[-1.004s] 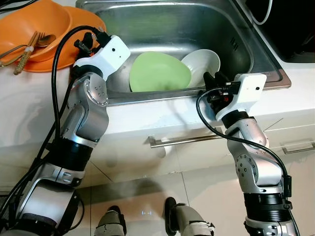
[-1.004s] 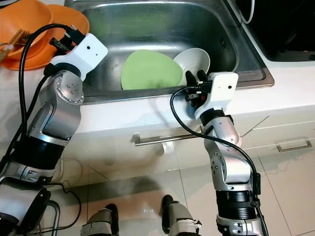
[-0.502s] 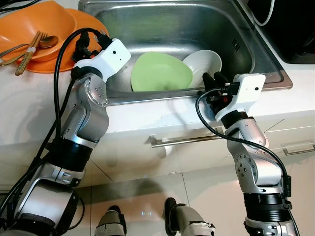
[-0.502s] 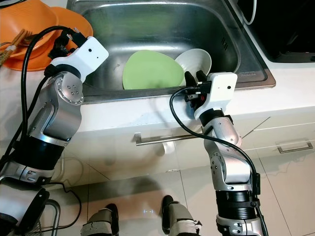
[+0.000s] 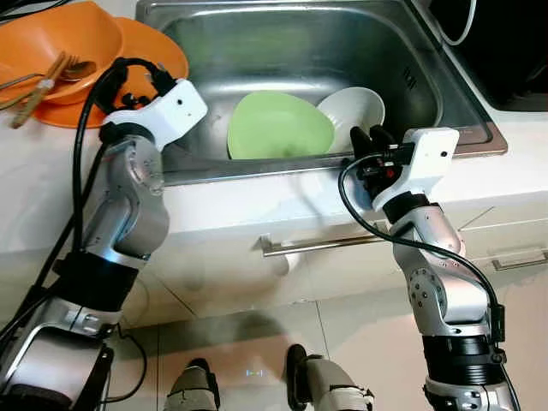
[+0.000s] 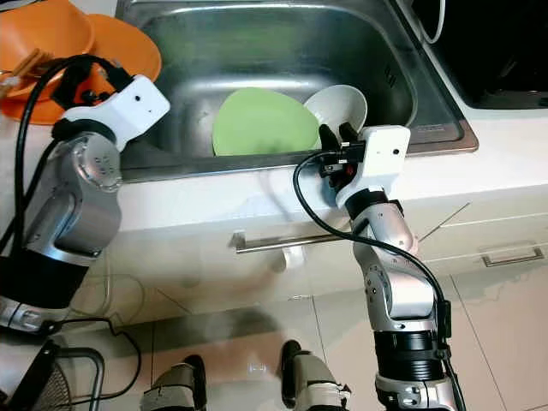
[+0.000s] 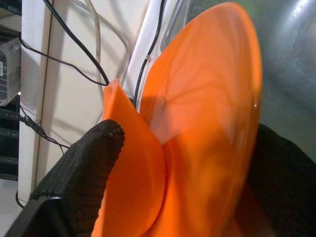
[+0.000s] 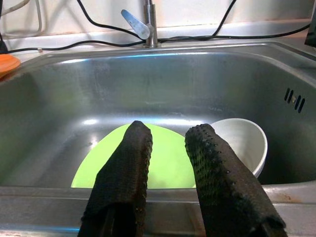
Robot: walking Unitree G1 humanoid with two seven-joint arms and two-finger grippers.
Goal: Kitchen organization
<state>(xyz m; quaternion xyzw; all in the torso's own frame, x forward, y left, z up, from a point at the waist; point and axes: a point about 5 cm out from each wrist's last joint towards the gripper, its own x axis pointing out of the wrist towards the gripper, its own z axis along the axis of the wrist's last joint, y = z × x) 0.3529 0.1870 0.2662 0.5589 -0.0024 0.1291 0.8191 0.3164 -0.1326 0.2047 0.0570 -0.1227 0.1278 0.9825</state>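
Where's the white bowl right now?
The white bowl sits inside the steel sink, toward the robot's right, leaning beside the green plate, just beyond the right gripper at the sink's front rim.

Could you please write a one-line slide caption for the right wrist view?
Right tool, fingers apart, poised at the steel sink rim above a green plate and white bowl.

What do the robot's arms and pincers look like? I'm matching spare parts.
Both arms are silver metal with round joints and black bands, ending in white boxy wrist housings. Thick black cables loop outside each arm. The left pincer and right pincer each have two long black fingers with a textured, knobbly surface.
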